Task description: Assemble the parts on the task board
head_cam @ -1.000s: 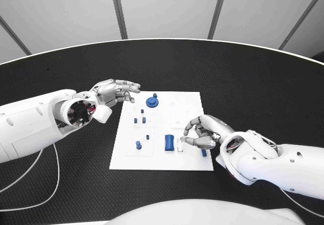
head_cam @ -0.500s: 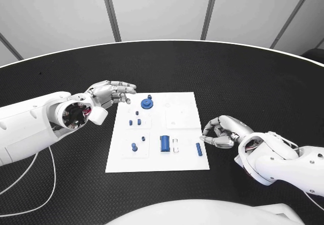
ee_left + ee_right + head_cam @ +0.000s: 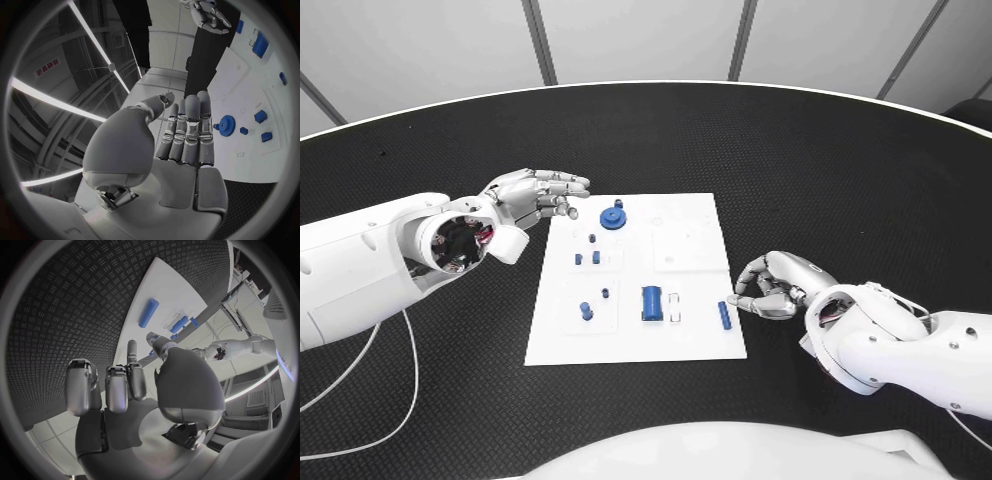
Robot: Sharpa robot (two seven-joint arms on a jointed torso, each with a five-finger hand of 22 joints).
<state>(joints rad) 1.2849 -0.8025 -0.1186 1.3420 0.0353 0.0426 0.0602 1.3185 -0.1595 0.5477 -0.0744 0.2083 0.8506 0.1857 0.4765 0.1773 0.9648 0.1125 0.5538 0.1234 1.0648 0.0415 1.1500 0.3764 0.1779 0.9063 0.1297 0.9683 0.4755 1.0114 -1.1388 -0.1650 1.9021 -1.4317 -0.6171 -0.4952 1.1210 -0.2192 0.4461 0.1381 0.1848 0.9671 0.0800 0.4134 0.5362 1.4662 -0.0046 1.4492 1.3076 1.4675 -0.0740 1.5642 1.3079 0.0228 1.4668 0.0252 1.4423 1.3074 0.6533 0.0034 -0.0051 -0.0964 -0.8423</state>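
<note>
The white task board (image 3: 689, 225) lies mid-table. On it stand a blue gear with a peg (image 3: 613, 218), several small blue pegs (image 3: 587, 258) and a blue block (image 3: 651, 303). A blue pin (image 3: 724, 315) lies flat near the board's right edge. My left hand (image 3: 531, 195) hovers just off the board's far left corner, its fingers straight and side by side, holding nothing; the gear (image 3: 226, 125) sits beyond its fingertips. My right hand (image 3: 769, 285) is over the black table just right of the pin, its fingers curled in and holding nothing. The right wrist view shows the pin (image 3: 148, 312) ahead of that hand (image 3: 125, 385).
The black ribbed table (image 3: 848, 180) surrounds the board, with a pale rim at the back. A white cable (image 3: 387, 400) trails under my left arm. A small pale piece (image 3: 675, 307) lies beside the blue block.
My right hand has drawn back to the right, off the board. The pin still lies flat by the board's right edge. The left hand has kept its place.
</note>
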